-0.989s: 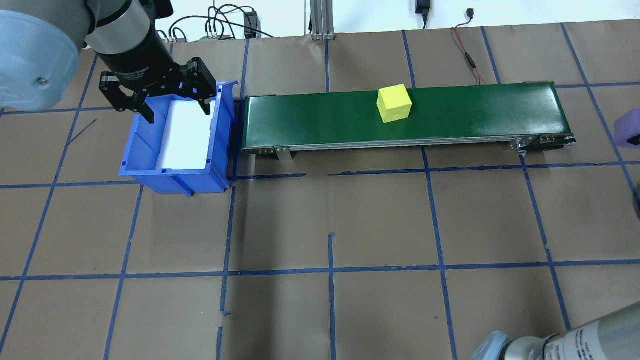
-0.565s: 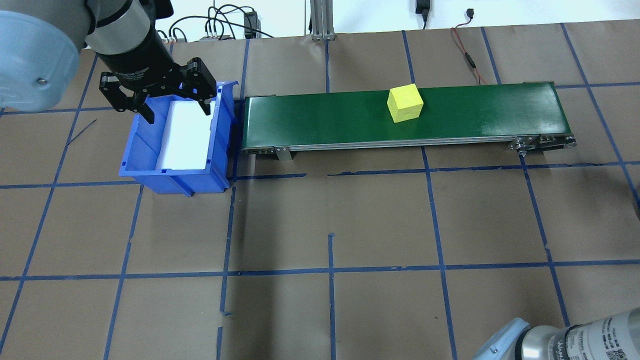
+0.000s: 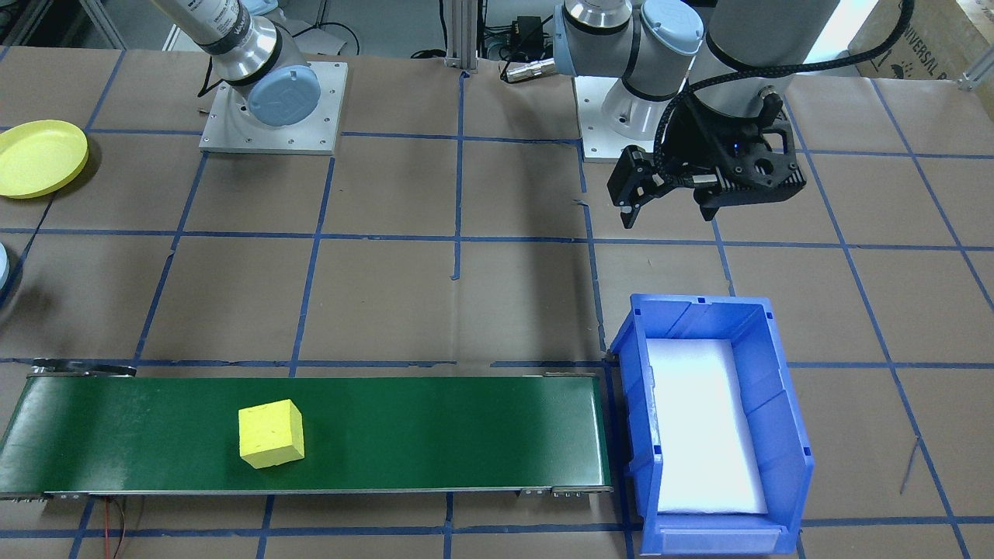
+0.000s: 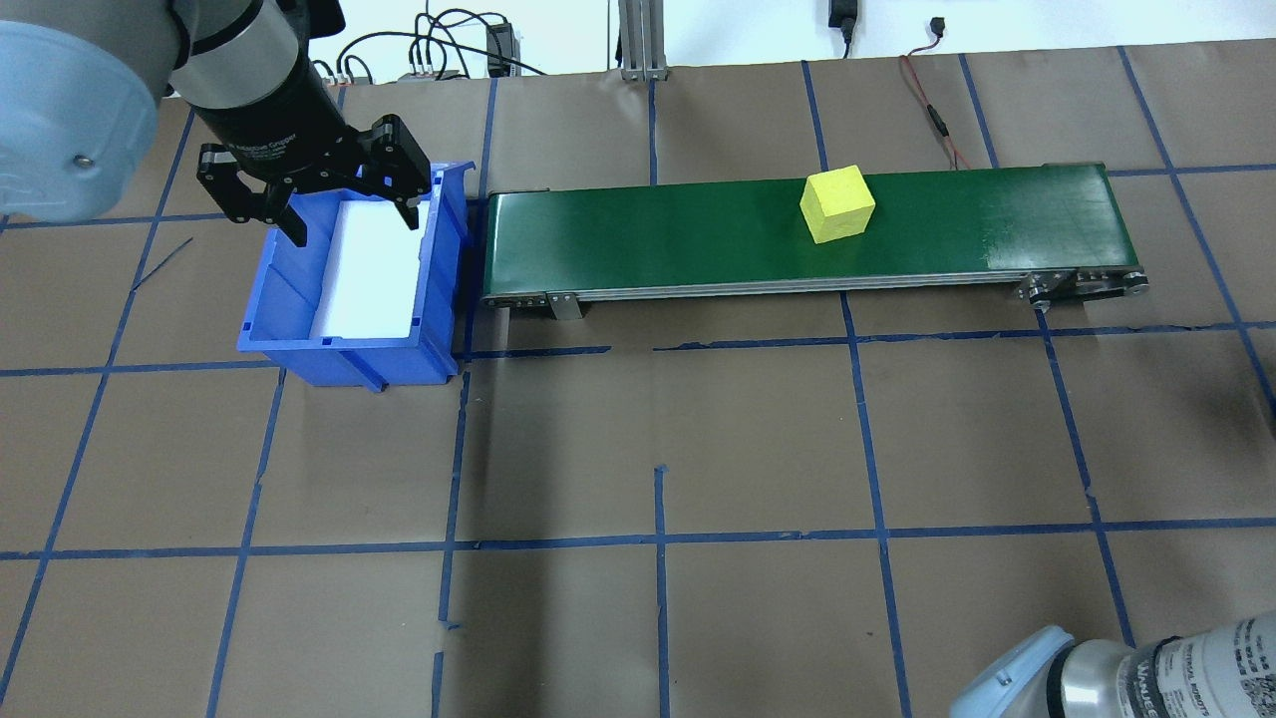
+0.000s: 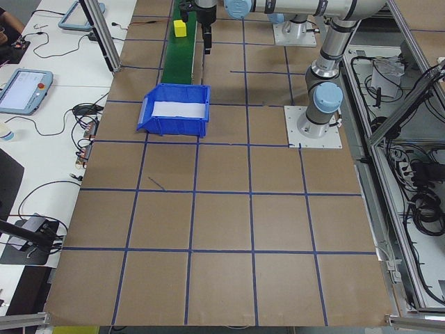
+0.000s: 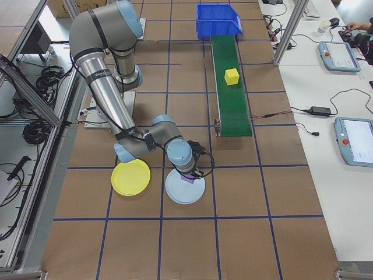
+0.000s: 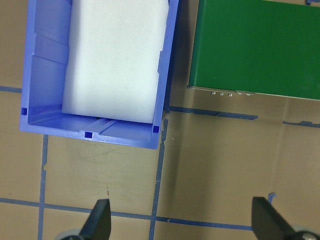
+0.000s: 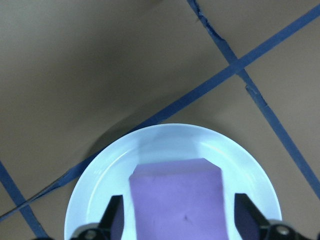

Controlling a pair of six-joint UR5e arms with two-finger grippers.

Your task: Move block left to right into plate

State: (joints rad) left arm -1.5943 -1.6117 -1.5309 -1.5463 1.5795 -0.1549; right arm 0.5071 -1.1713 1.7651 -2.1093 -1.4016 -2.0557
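The right gripper, jaws spread wide either side of a purple foam block, hangs directly over the pale blue round plate. Neither jaw touches the block. A yellow foam cube sits on the green conveyor belt, far from the open, empty left gripper.

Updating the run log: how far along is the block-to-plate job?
Looks done: the purple block is within the light blue plate rim. Now: the right pincer straddles it, having released it. Left: the yellow block sits on the green belt, ungrasped. The yellow plate holds nothing. The left pincer hangs open by the blue bin.
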